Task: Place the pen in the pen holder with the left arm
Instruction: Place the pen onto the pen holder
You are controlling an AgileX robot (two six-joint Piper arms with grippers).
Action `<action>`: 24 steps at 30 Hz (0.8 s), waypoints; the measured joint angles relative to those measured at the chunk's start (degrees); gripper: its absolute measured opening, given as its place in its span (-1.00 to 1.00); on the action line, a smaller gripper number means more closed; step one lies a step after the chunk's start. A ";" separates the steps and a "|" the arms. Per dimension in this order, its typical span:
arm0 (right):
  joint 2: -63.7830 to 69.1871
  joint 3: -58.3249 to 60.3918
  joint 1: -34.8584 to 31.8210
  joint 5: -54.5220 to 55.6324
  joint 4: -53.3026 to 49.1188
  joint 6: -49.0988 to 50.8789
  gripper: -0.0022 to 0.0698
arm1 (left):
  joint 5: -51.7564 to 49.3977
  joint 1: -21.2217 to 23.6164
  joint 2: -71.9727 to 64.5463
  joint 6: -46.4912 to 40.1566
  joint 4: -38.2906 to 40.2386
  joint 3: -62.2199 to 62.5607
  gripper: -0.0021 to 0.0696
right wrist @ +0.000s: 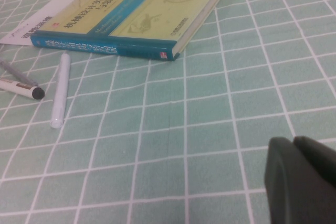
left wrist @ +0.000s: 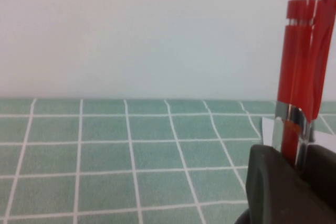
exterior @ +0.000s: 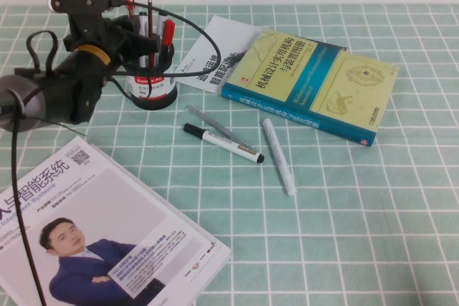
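Book (exterior: 315, 84) on white paper (exterior: 211, 51); magazine (exterior: 100, 234) front-left; grey pen (exterior: 213, 125), black-cap marker (exterior: 222, 142), white marker (exterior: 279, 156) btwn

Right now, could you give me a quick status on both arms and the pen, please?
Left gripper over the pen holder, jaws shut on the red pen, upright. Right gripper parked low over the table, jaws shut. Other pens already stand in the holder.

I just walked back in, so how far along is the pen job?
Done: the left gripper has picked up the red pen and is shut on it, upright, at the pen holder. In hand: the carry over the cup. Left: lower and release. The right gripper idles, shut, low over the tablecloth.
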State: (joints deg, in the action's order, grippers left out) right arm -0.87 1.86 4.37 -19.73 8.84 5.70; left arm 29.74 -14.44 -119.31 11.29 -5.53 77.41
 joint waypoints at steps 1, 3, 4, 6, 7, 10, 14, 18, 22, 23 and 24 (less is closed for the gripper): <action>0.00 0.00 0.00 0.00 0.00 0.00 -1.00 | 0.00 0.00 -0.25 0.00 0.00 0.00 -0.75; 0.00 0.00 0.00 0.00 0.00 0.00 -1.00 | -0.25 0.00 -0.35 0.23 0.00 0.00 -0.75; 0.00 0.00 0.00 0.00 0.00 0.00 -1.00 | -0.28 0.00 -0.35 0.22 -0.14 0.00 -0.75; 0.00 0.00 0.00 0.00 0.00 0.00 -1.00 | -0.28 0.00 -0.35 0.22 -0.36 0.00 -0.75; 0.00 0.00 0.00 0.00 0.00 0.00 -1.00 | -0.28 0.00 -0.35 0.22 -0.36 0.00 -0.75; 0.00 0.00 0.00 0.00 0.00 0.00 -1.00 | -0.38 0.00 -0.35 -0.02 -0.36 0.00 -0.75; 0.00 0.00 0.00 0.00 0.00 0.00 -1.00 | -0.93 0.00 -0.35 -1.71 -0.45 0.00 -0.75; 0.00 0.00 0.00 0.00 0.00 0.00 -1.00 | -1.04 0.00 -0.35 -2.56 -0.67 0.00 -0.56; 0.00 0.00 0.00 0.00 0.00 0.00 -1.00 | -1.26 0.00 -0.35 -2.59 -0.65 0.00 -0.19; 0.00 0.00 0.00 0.00 0.00 0.00 -1.00 | -1.26 0.00 -0.35 -2.69 -0.65 0.00 -0.11; 0.00 0.00 0.00 0.00 0.00 0.00 -1.00 | -1.26 0.00 -0.35 -2.68 -0.65 0.00 -0.06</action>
State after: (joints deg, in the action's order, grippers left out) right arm -0.87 1.86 4.37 -19.73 8.84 5.70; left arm 28.48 -14.44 -119.66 8.60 -6.18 77.41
